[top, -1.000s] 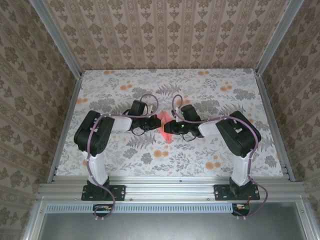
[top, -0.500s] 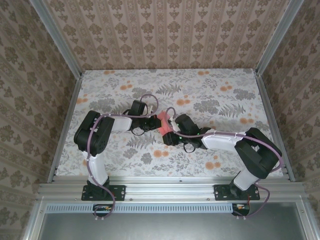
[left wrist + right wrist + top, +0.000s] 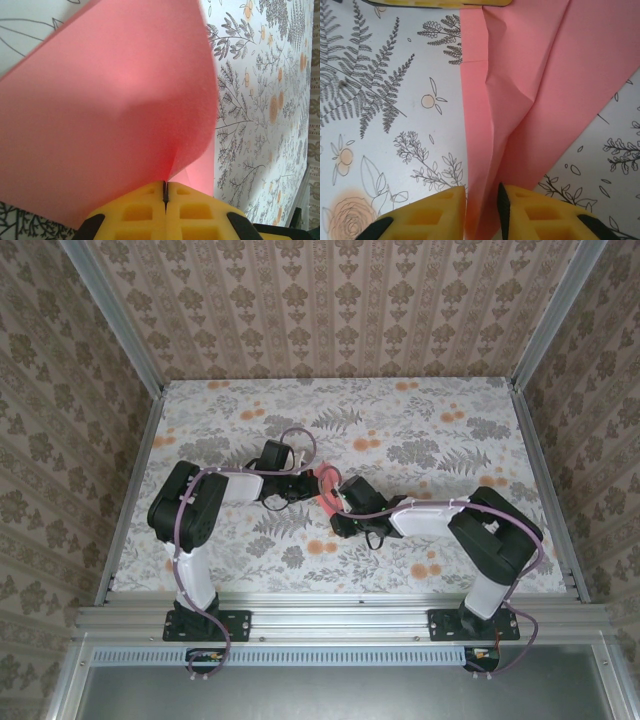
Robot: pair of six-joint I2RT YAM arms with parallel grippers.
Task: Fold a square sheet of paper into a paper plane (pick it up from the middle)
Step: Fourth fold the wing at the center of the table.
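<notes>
The pink sheet of paper (image 3: pixel 325 488), folded into creased layers, lies between the two grippers at mid-table. My left gripper (image 3: pixel 306 486) is shut on its edge; in the left wrist view the yellow fingertips (image 3: pixel 150 205) meet with the paper (image 3: pixel 100 100) curling up out of the seam. My right gripper (image 3: pixel 337 508) comes in from the near right. Its jaws (image 3: pixel 482 192) stand a narrow gap apart, and a folded ridge of the paper (image 3: pixel 530 75) fills that gap. The creases run away from the right fingers toward the left gripper's fingers (image 3: pixel 445 2).
The flowered tablecloth (image 3: pixel 420 430) covers the table, with patterned walls on three sides and metal rails (image 3: pixel 340 605) along the near edge. Both arms lie low with their elbows out to the sides. Cables loop over the wrists (image 3: pixel 300 440).
The right arm has shifted, its elbow swinging out and back, and its gripper now sits further left and nearer on the paper. The left gripper has held still, shut on the paper.
</notes>
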